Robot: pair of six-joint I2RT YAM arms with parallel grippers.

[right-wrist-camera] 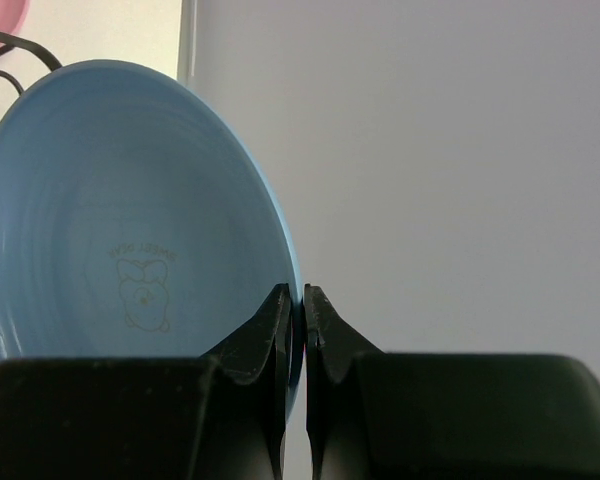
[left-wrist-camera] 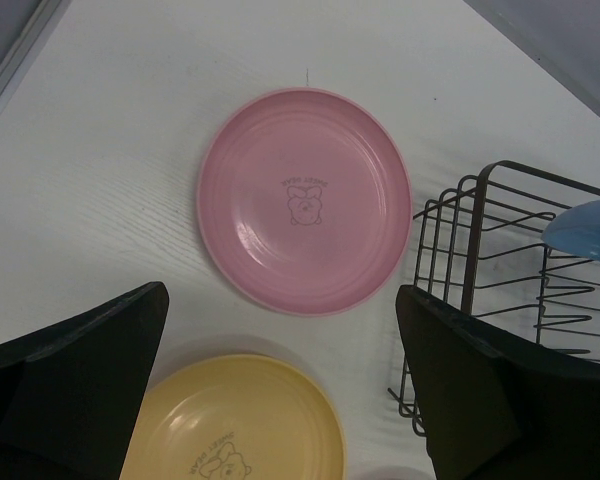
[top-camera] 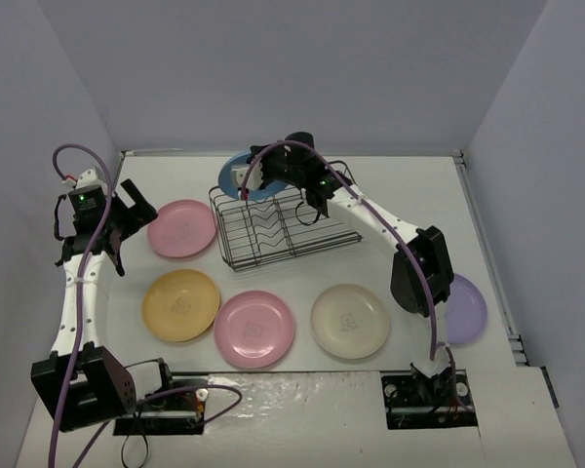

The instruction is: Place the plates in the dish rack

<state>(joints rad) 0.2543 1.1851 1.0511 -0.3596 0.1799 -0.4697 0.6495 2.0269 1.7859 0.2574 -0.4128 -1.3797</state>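
Note:
My right gripper (top-camera: 255, 175) is shut on the rim of the blue plate (top-camera: 236, 168) and holds it on edge above the far left end of the black wire dish rack (top-camera: 302, 244); the plate (right-wrist-camera: 130, 220) fills the right wrist view, pinched between the fingers (right-wrist-camera: 270, 320). My left gripper (top-camera: 136, 207) is open and empty, hovering left of a pink plate (top-camera: 181, 228), which also shows in the left wrist view (left-wrist-camera: 305, 200). The yellow plate (top-camera: 180, 304), a second pink plate (top-camera: 254, 329), the cream plate (top-camera: 350, 321) and the purple plate (top-camera: 466, 308) lie flat on the table.
The rack's left end (left-wrist-camera: 500, 260) lies just right of the pink plate in the left wrist view. The right arm's elbow (top-camera: 419, 268) partly covers the purple plate. White walls close the table at the back and sides.

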